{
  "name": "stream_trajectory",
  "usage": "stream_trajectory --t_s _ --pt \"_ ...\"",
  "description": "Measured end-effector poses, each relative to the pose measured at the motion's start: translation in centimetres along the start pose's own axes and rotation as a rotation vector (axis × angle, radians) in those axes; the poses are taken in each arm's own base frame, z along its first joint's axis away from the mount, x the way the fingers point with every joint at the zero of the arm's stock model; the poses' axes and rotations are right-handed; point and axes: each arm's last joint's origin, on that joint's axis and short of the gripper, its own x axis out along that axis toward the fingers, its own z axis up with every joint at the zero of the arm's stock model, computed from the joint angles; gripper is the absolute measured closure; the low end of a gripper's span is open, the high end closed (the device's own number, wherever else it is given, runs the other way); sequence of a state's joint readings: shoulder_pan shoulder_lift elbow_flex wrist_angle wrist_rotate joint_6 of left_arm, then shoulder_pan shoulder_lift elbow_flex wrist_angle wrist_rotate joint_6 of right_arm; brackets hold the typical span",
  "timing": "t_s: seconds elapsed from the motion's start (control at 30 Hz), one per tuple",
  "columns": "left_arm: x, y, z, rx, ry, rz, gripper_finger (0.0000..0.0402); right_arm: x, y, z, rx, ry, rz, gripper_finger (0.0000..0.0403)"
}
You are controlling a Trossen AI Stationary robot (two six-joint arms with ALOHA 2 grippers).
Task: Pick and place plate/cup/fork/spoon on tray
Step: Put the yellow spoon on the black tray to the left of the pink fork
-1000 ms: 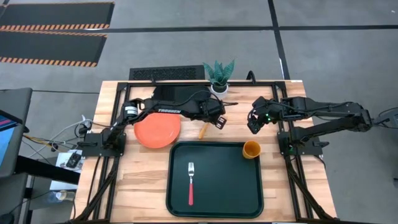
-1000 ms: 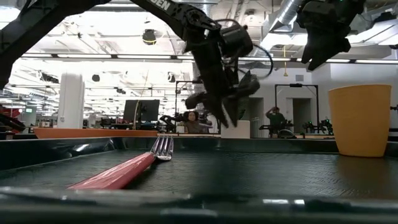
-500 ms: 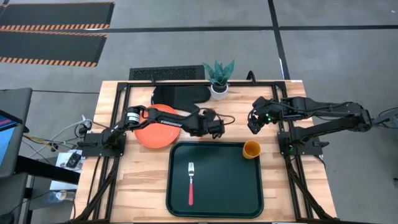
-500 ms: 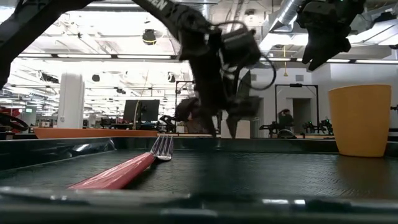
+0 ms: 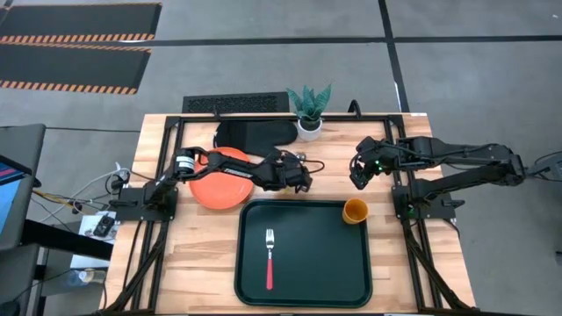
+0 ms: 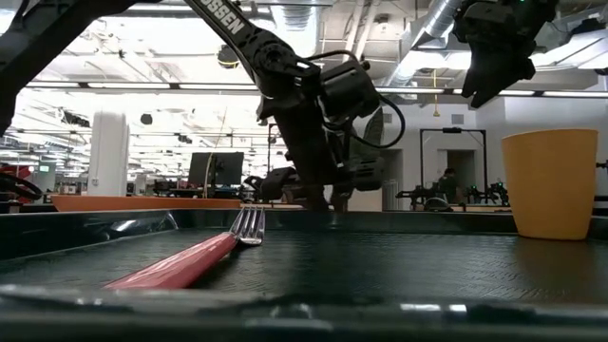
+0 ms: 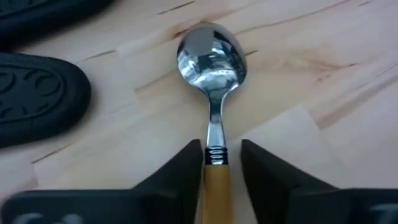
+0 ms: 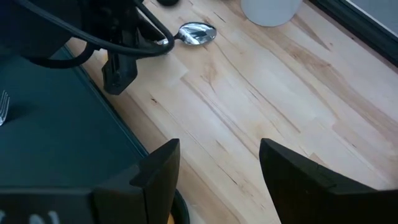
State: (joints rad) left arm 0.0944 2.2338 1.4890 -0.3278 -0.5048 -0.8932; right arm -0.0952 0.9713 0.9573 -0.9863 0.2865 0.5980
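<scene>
Presently the left end effector (image 7: 214, 180) straddles the spoon (image 7: 212, 68) handle, fingers apart, unclamped; closing off-centre could skid it across the bench (image 7: 323, 56). Right end effector (image 8: 217, 168) waits open.

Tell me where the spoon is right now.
The spoon lies on the bare wood just behind the tray, between the plate and the white plant pot; the left gripper straddles its yellow-orange handle.
</scene>
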Motion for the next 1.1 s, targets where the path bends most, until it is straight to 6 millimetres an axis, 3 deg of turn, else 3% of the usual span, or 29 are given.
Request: stream_trajectory --t_s 0.13,0.37,0.67,0.93,1.1 --pt "0.1 0.2 -0.2 0.012 0.029 0.002 0.0378 0.0 0.0 0.0 0.000 0.000 0.000 0.0159" --pt "-0.3 0.2 0.2 -0.011 0.037 -0.024 0.0378 0.0 0.0 0.0 0.003 0.000 0.000 0.0159" --pt "-3.9 -0.6 2.4 -0.044 0.049 -0.149 0.0396 0.0 0.1 0.2 0.002 -0.021 0.013 0.0159" --pt "-7.6 -0.5 4.4 -0.068 -0.046 -0.170 0.0397 0.0 0.4 0.6 -0.029 -0.063 0.036 0.0159" --pt "-7.8 -0.5 5.1 0.015 -0.061 -0.216 0.0401 0.0 0.5 0.6 -0.031 -0.067 0.042 0.0159"
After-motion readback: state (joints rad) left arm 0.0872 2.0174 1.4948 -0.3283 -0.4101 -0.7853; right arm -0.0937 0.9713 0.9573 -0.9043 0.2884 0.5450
